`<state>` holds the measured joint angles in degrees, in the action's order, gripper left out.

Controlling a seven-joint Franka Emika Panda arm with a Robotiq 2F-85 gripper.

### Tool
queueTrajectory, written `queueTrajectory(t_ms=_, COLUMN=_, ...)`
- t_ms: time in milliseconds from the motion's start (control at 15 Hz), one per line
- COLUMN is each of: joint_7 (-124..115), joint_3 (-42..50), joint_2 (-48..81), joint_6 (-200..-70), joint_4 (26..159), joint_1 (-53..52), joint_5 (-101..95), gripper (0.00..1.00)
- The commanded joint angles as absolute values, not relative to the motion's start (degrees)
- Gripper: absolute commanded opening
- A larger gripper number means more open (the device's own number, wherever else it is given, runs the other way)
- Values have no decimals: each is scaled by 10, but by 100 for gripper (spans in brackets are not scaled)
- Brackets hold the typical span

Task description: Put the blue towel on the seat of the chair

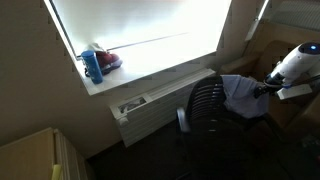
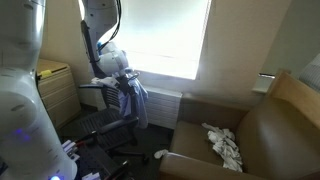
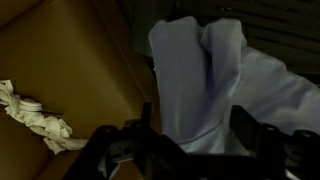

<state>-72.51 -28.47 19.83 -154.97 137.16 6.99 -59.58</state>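
Dim room, bright window. Black office chair (image 1: 208,108) stands in front of the radiator (image 1: 150,108) below the sill.

Blue towel (image 1: 238,92) is at the chair's backrest, not on the seat. In an exterior view it hangs in folds down the back of the chair (image 2: 133,98).

Gripper (image 2: 112,68) is at the top of the towel, level with the backrest. In the wrist view the gripper (image 3: 193,112) has its fingers (image 3: 240,120) set wide apart. A pale fold of towel (image 3: 215,70) bulges between them, and no pinch is visible.

Brown armchair (image 2: 275,125) is close beside the office chair. A crumpled white cloth (image 2: 225,145) lies on its seat, also seen at the wrist view's lower left (image 3: 35,118).

On the sill (image 1: 150,75): a blue bottle (image 1: 92,66), touching or just beside a red object (image 1: 108,60) too small to identify.
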Motion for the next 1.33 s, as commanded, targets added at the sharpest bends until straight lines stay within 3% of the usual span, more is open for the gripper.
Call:
queueTrajectory(t_ms=0, joint_7=-718, joint_3=-286, joint_2=192, joint_6=-1550, joint_4=1377, joint_1=77, joint_5=-586, gripper=58)
queueTrajectory(t_ms=67, joint_7=-721, joint_3=-287, joint_2=190, joint_6=-1552, joint_4=1377, joint_1=78, joint_5=-582, gripper=57)
queueTrajectory(t_ms=600, joint_7=-714, joint_3=-304, joint_2=135, joint_6=-1542, joint_4=1387, joint_1=81, joint_5=-550, gripper=4)
queueTrajectory(t_ms=667, joint_7=-671, joint_3=-235, joint_2=103, joint_6=-1571, joint_4=1398, joint_1=8, joint_5=-487, gripper=0)
queueTrajectory(t_ms=800, joint_7=-627, joint_3=-222, joint_2=50, joint_6=-1603, joint_4=1415, joint_1=-13, joint_5=-423, gripper=0)
queueTrajectory(t_ms=867, joint_7=-632, joint_3=-275, joint_2=27, joint_6=-1608, joint_4=1419, joint_1=34, joint_5=-428, gripper=1)
queueTrajectory(t_ms=1267, joint_7=-616, joint_3=-270, joint_2=-145, joint_6=-1714, joint_4=1437, joint_1=-21, joint_5=-379, gripper=1)
